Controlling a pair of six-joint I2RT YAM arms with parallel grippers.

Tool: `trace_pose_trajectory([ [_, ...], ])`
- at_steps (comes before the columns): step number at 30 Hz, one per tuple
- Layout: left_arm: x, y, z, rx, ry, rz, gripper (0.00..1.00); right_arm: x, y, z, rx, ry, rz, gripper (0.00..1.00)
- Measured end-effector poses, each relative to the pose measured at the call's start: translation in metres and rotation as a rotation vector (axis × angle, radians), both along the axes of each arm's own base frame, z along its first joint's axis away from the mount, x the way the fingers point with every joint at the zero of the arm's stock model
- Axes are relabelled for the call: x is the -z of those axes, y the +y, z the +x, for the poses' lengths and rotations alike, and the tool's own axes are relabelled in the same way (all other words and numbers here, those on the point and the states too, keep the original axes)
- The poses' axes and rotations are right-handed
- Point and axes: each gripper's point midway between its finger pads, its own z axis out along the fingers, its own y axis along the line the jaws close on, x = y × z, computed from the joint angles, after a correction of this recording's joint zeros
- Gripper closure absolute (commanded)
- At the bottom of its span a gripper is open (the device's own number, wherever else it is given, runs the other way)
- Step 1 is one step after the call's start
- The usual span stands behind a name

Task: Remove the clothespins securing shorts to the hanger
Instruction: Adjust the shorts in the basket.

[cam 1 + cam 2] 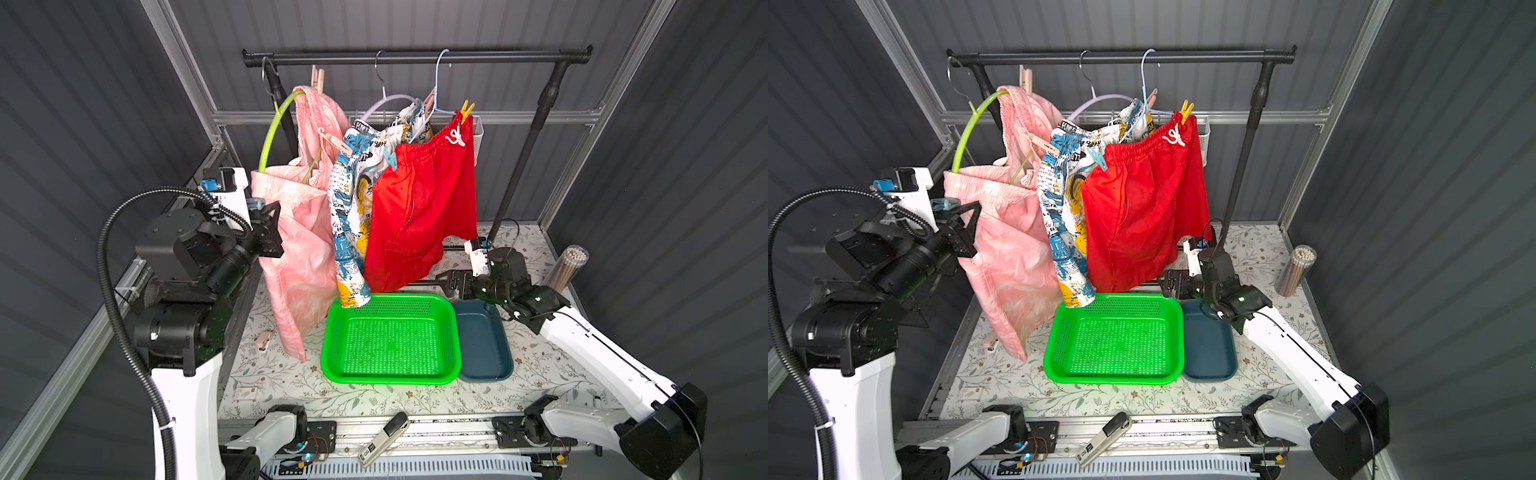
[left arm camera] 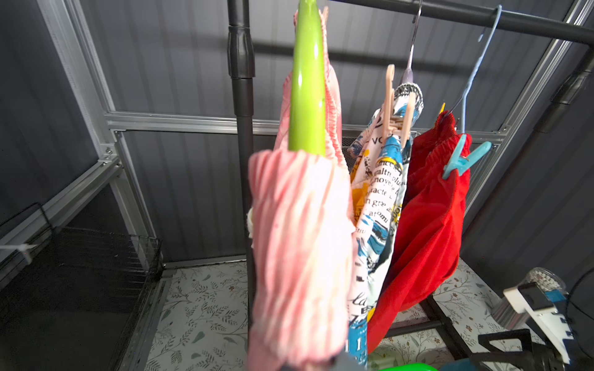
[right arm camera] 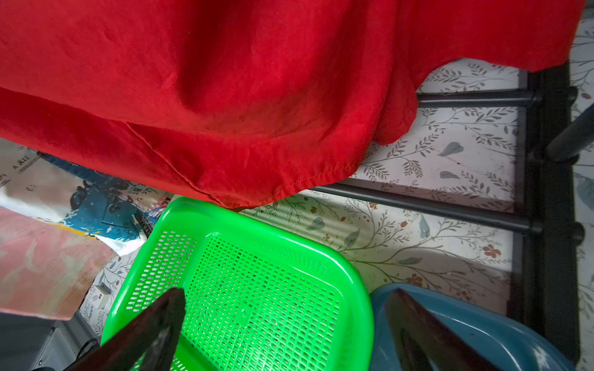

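Note:
Three shorts hang on hangers from the rail: pink (image 1: 291, 232), newspaper print (image 1: 353, 199) and red (image 1: 419, 208). Beige-pink clothespins sit at the pink waistband's top (image 1: 318, 81) and on the print shorts (image 1: 334, 141) (image 2: 397, 112). A light blue clothespin (image 1: 390, 160) (image 2: 466, 160) and a yellow one (image 1: 466, 111) pinch the red waistband. My left gripper (image 1: 266, 210) is shut on another light blue clothespin (image 1: 946, 204) at the low end of the pink waistband (image 2: 299, 241); cloth hides its jaws in the left wrist view. My right gripper (image 3: 286, 321) is open and empty, low behind the trays.
A green perforated basket (image 1: 390, 374) and a dark blue tray (image 1: 484, 353) lie under the shorts. One beige clothespin (image 1: 262, 338) lies on the table by the pink hem. The rack's black posts and base bars (image 3: 450, 208) stand behind. A clear tube of sticks (image 1: 569, 266) stands far right.

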Motion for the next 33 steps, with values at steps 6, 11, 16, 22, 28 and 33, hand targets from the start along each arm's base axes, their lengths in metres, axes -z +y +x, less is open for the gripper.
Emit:
trace_pose_trajectory([
  [6, 0.019, 0.007, -0.017, -0.028, 0.077, 0.023, 1.00, 0.001, 0.006, -0.001, -0.012, 0.025, 0.031, 0.01],
  [11, 0.023, 0.010, -0.036, -0.031, 0.097, 0.030, 1.00, -0.003, 0.008, -0.001, -0.013, 0.033, 0.058, 0.01],
  [16, -0.002, 0.014, -0.061, -0.042, 0.028, 0.021, 1.00, -0.002, 0.010, -0.001, -0.002, 0.050, 0.078, 0.01],
  [22, -0.029, 0.018, -0.095, -0.046, -0.085, 0.000, 1.00, 0.009, 0.016, 0.000, -0.007, 0.108, 0.101, 0.01],
  [28, -0.052, 0.017, -0.128, -0.025, -0.180, -0.028, 1.00, 0.006, 0.023, 0.001, -0.016, 0.124, 0.135, 0.01],
  [33, -0.064, 0.016, -0.143, -0.010, -0.222, -0.036, 1.00, -0.002, 0.027, 0.001, -0.023, 0.117, 0.157, 0.01],
])
